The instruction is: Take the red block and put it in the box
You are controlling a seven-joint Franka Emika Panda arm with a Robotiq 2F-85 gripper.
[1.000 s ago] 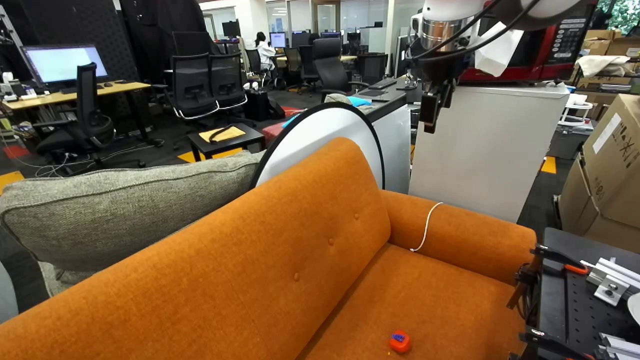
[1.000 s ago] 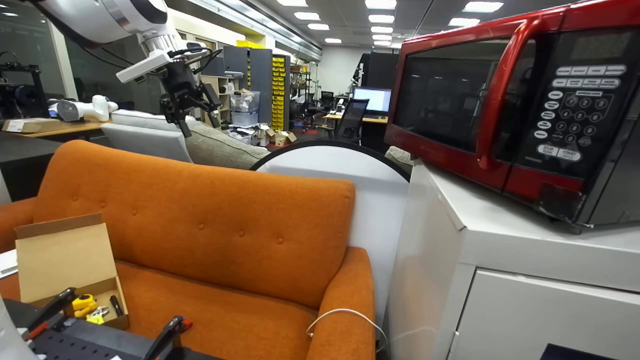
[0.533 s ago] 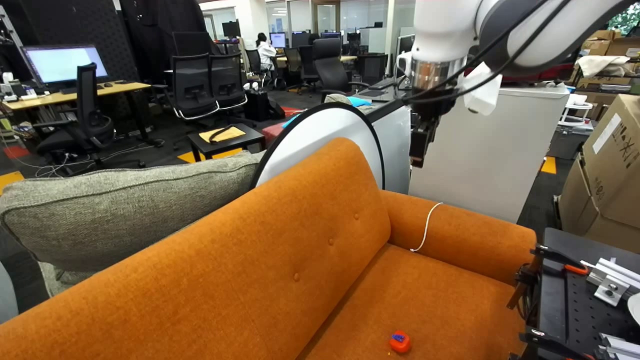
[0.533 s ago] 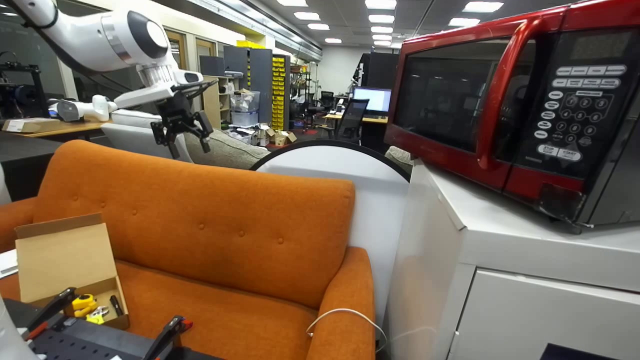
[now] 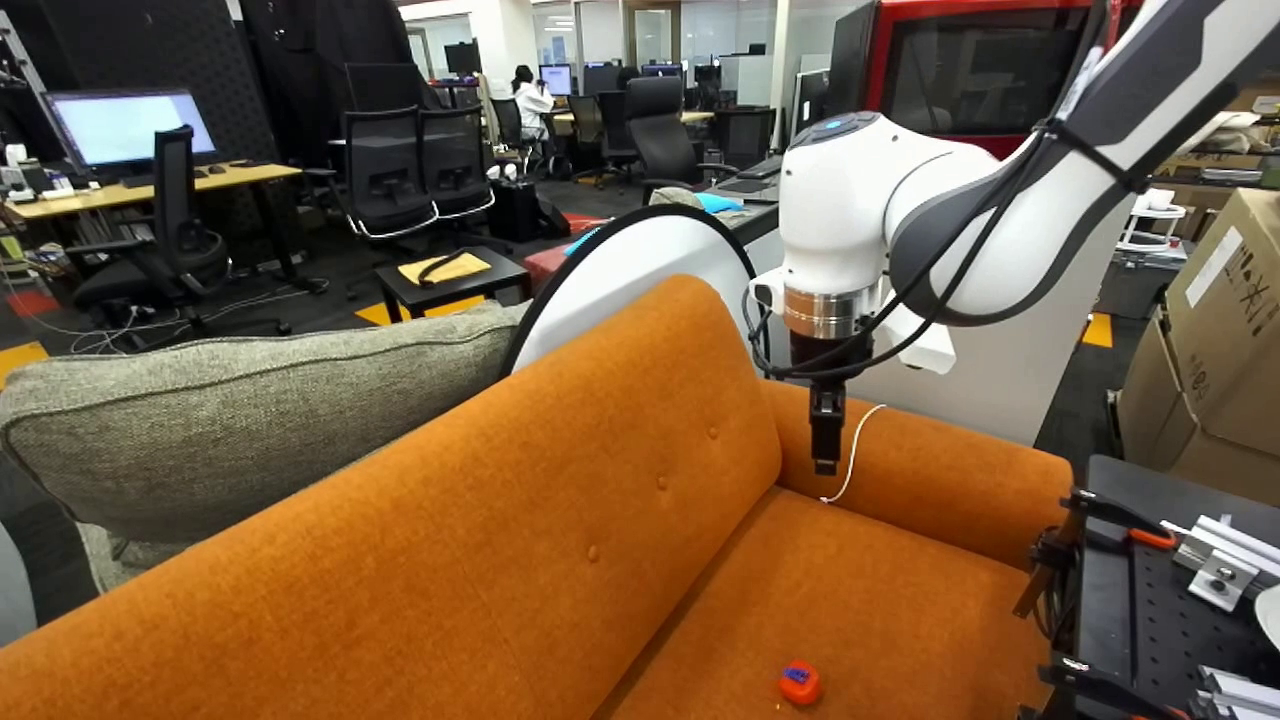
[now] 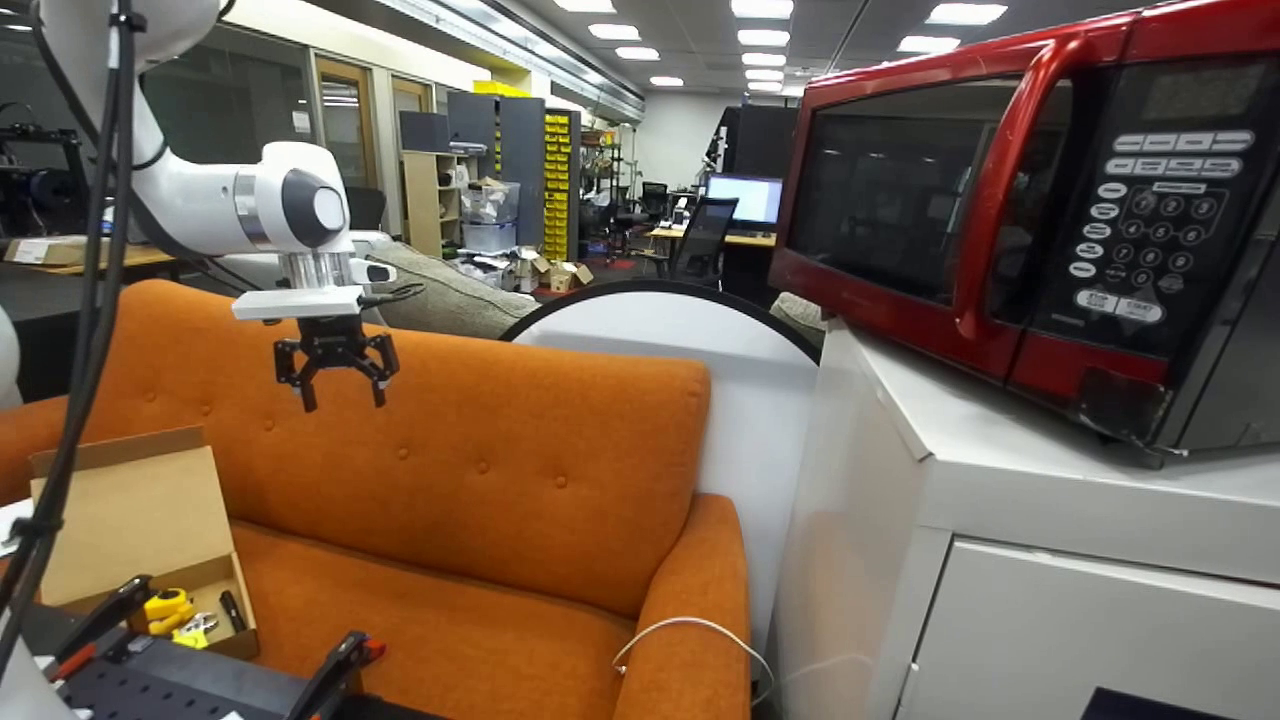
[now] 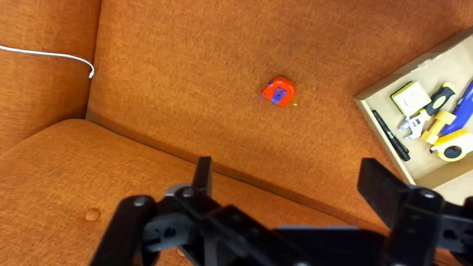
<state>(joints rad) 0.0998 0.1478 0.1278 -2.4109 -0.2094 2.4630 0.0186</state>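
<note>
The red block is a small rounded bright red thing with a purple strip. It lies on the orange sofa seat in an exterior view (image 5: 804, 690) and at the upper middle of the wrist view (image 7: 288, 90). It does not show in the exterior view with the open cardboard box (image 6: 130, 510). The box's rim (image 7: 382, 137) is at the right of the wrist view. My gripper (image 6: 345, 405) is open and empty, pointing down above the sofa. In the wrist view its fingertips (image 7: 287, 159) are wide apart, lower in the picture than the red block. It also shows edge-on (image 5: 825, 466).
The box holds a yellow tape measure (image 7: 458, 142), a wrench (image 7: 415, 125), a black pen (image 7: 391, 136) and other items. The sofa backrest (image 6: 480, 430) and an armrest with a white cord (image 5: 855, 450) border the seat. A black clamp table (image 5: 1150, 600) stands in front.
The arm has come down a long way toward the sofa seat. The gripper has turned from slanted to straight down and stays open. The red block and box have not moved.
</note>
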